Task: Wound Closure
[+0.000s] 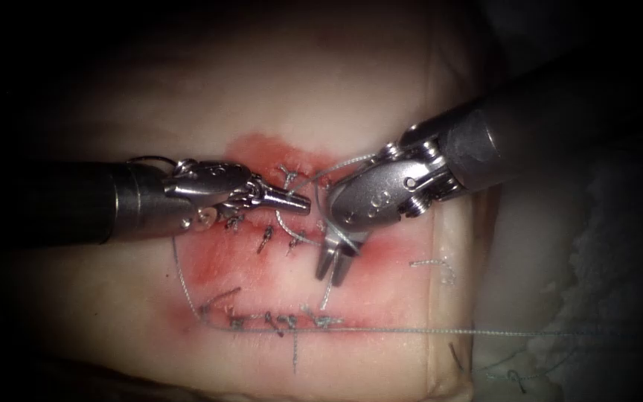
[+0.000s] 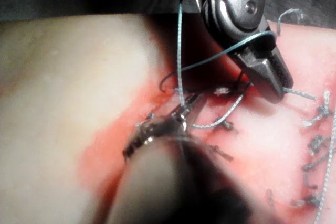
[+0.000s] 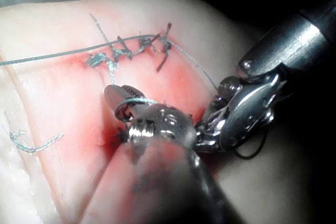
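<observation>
Left tool (image 1: 295, 202), jaws closed on the thread (image 1: 280, 222) at the upper cut (image 1: 277, 223); right tool (image 1: 334, 262), jaws slightly parted, thread wrapped round it, apparently for knotting; needle unidentifiable

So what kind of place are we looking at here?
Likely a bench suturing practice setup: a slab of tissue with stitched cuts, the left tool and right tool working over it, thread trailing off the slab's edge.

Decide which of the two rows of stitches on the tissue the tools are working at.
The upper row of stitches: the left tool and right tool meet over it. The lower row lies apart, nearer the tissue's front edge.
</observation>
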`<state>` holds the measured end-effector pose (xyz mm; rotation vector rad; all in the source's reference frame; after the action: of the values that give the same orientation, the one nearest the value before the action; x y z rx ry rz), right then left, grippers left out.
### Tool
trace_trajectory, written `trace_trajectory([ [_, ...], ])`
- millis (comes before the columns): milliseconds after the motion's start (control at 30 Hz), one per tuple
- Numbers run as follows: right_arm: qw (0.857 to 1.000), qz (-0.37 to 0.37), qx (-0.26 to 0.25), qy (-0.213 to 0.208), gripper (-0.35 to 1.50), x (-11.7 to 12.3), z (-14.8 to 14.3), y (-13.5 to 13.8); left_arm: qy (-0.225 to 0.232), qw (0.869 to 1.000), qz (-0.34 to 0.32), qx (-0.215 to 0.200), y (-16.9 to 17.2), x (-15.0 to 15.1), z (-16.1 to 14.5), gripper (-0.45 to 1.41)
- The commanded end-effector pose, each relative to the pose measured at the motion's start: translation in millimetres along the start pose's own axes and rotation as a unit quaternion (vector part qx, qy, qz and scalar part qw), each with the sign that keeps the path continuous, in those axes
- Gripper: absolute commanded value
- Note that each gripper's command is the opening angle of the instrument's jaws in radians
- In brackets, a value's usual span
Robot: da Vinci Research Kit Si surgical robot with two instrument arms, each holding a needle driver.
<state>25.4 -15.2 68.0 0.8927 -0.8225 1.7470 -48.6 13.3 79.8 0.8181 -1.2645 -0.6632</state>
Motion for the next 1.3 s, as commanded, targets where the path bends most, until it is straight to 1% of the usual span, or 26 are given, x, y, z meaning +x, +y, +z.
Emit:
trace_trajectory([
  [33,1.0,-0.002,0.002,0.0,0.24,-0.1,0.3,-0.9,-0.001,1.0,0.001,0.001,0.6,-0.3,0.6,-0.45],
  [333,1.0,-0.004,-0.002,-0.001,0.24,-0.1,0.3,-0.5,0.0,1.0,0.001,0.002,0.6,-0.3,0.6,-0.45],
  [500,1.0,-0.006,-0.008,-0.001,0.27,-0.1,0.2,0.1,0.0,1.0,0.002,0.002,0.6,-0.3,0.6,-0.45],
  [667,1.0,-0.005,-0.016,0.008,0.26,-0.1,0.4,0.2,0.001,1.0,0.002,0.003,0.6,-0.3,0.6,-0.45],
  [900,1.0,-0.008,-0.022,0.006,0.26,-0.2,0.5,0.2,0.002,1.0,0.002,0.004,0.6,-0.3,0.6,-0.45],
  [933,1.0,-0.008,-0.023,0.007,0.17,-0.3,0.5,0.2,0.002,1.0,0.002,0.004,0.6,-0.3,0.6,-0.45],
  [967,1.0,-0.007,-0.023,0.009,-0.05,-0.3,0.5,0.2,0.002,1.0,0.002,0.004,0.5,-0.3,0.6,-0.45],
  [1000,1.0,-0.007,-0.025,0.011,-0.15,-0.3,0.5,0.2,0.002,1.0,0.002,0.005,0.5,-0.3,0.6,-0.45],
  [1133,0.999,-0.004,-0.028,0.015,-0.35,-0.4,0.4,0.0,0.004,1.0,0.002,0.007,0.5,-0.2,0.5,-0.45],
  [1200,1.0,0.002,-0.015,0.019,-0.35,-0.5,0.1,-0.2,0.003,1.0,0.002,0.009,0.4,-0.2,0.5,-0.45],
  [1233,1.0,0.015,0.003,0.026,-0.35,-0.3,-0.3,-0.1,0.005,1.0,0.003,0.009,0.3,-0.1,0.3,-0.45],
  [1300,0.999,0.021,0.017,0.026,-0.35,0.0,-0.6,-0.1,0.009,1.0,0.003,0.009,0.3,-0.1,0.2,-0.45],
])
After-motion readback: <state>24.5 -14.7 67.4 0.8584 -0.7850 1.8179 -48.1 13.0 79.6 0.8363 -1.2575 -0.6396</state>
